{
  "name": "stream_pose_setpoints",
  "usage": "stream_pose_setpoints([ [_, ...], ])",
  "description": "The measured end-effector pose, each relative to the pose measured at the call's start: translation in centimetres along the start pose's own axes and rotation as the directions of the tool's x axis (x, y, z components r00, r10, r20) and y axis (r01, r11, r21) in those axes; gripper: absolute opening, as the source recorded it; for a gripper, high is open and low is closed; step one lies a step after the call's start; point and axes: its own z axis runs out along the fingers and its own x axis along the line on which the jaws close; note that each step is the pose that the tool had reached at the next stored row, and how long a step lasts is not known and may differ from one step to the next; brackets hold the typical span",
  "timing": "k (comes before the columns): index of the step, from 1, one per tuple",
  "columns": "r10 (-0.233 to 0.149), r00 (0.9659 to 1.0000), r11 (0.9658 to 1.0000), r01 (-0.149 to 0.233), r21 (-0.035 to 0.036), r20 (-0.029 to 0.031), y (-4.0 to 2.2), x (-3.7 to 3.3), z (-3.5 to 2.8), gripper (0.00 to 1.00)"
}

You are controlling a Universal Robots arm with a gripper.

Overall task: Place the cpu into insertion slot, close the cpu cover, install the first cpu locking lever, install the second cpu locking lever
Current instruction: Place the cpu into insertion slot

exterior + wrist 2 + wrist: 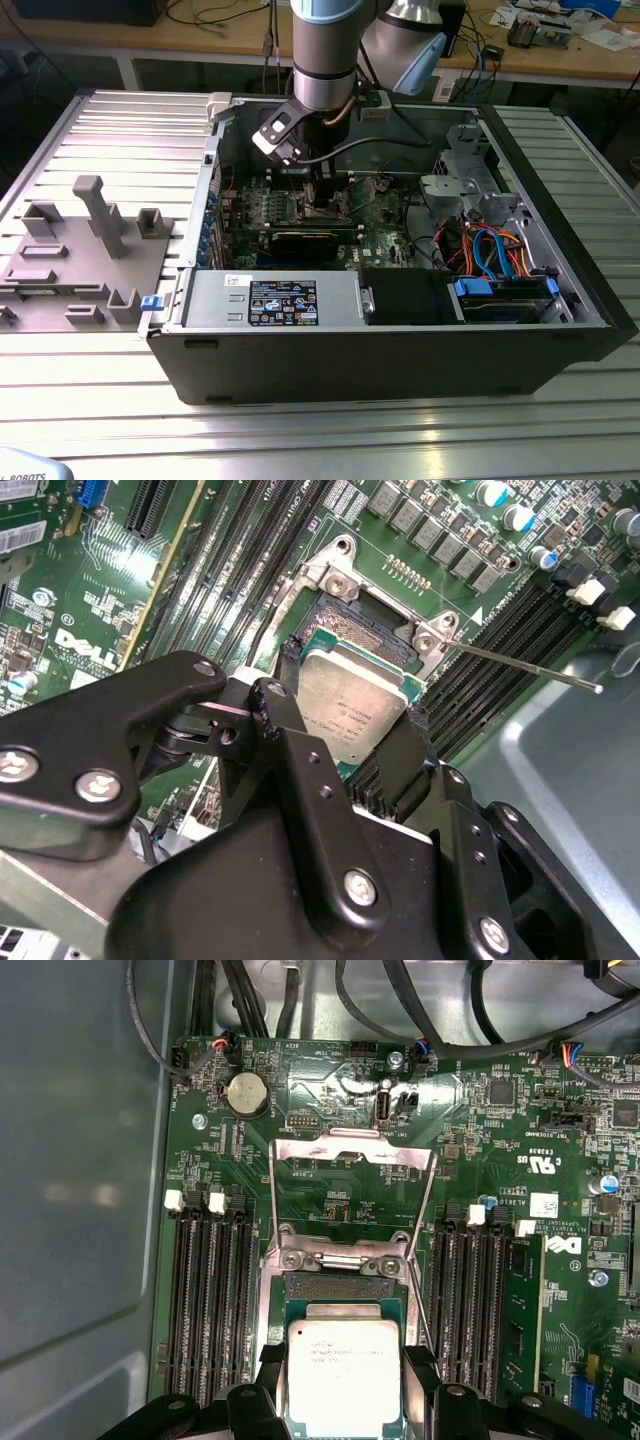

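**Cpu partly covered by the gripper, socket mostly by the cpu**

In the first wrist view the cpu (pixel 345 1380) runs off the picture's edge, so its near side is cut away. The gripper (pixel 345 1365) has its fingers (pixel 268 1375) clamped on two sides of the cpu and covers those edges. The insertion slot (pixel 345 1288) shows as one narrow strip beyond the cpu. The rest lies beneath it, so whether the cpu is seated cannot be told. In the second wrist view the gripper's black body hides the near part of the cpu and slot. In the exterior view the arm (pixel 322 50) blocks the socket area, and parts on the motherboard (pixel 385 215) are too small to tell apart.
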Motion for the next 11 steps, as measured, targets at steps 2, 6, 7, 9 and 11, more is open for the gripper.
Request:
stream_pose_setpoints([
  [2,0.0,1.0,1.0,0.0,0.0,-0.0001,0.0,0.0,0.05,0.54],
  [6,0.0,1.0,1.0,0.0,0.0,-0.0001,-0.01,0.0,0.17,0.54],
  [7,0.0,1.0,1.0,0.0,0.0,-0.0001,-0.01,-0.01,0.19,0.54],
  [9,0.0,1.0,1.0,0.0,-0.0001,0.0,-0.01,-0.01,0.24,0.54],
  [11,0.0,1.0,1.0,0.0,0.0,-0.0001,-0.01,-0.01,0.29,0.54],
])
